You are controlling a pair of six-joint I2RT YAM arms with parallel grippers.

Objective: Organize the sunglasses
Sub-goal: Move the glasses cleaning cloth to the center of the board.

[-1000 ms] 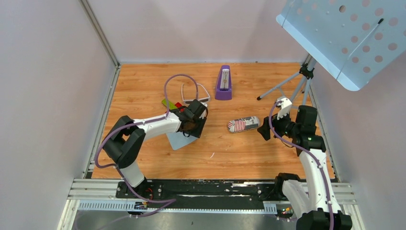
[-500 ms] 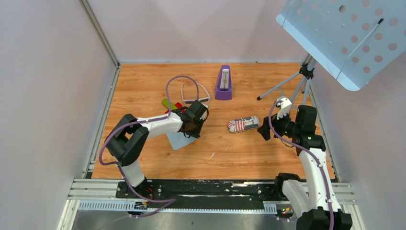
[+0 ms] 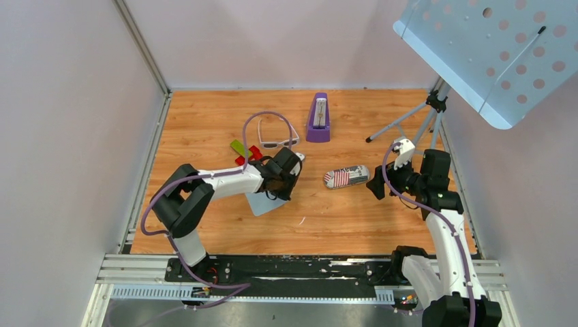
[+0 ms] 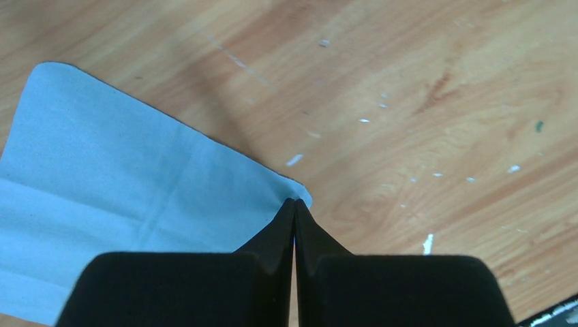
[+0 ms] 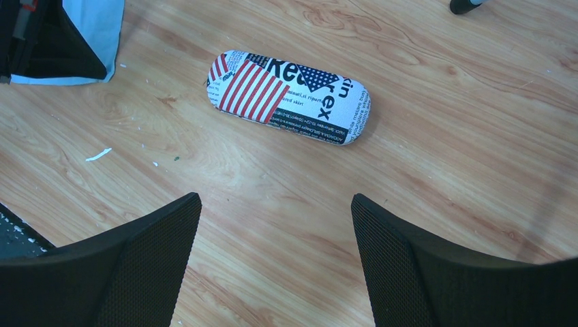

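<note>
Touching light blue cloth [image 4: 102, 184] corner, left gripper [image 4: 294, 206] jaws together; sunglasses [image 3: 278, 143] at its 12 o'clock; right gripper [image 5: 276, 225] jaws apart.

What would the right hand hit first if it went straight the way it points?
Probably the stars-and-stripes case, which lies just ahead of the open right hand, though depth is hard to judge.

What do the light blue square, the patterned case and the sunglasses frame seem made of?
The light blue square looks like soft matte cloth, likely microfibre: it shows fold creases. The case seems a hard shell under printed, grained fabric or vinyl. The sunglasses frame looks like thin white plastic; too small to confirm.
</note>
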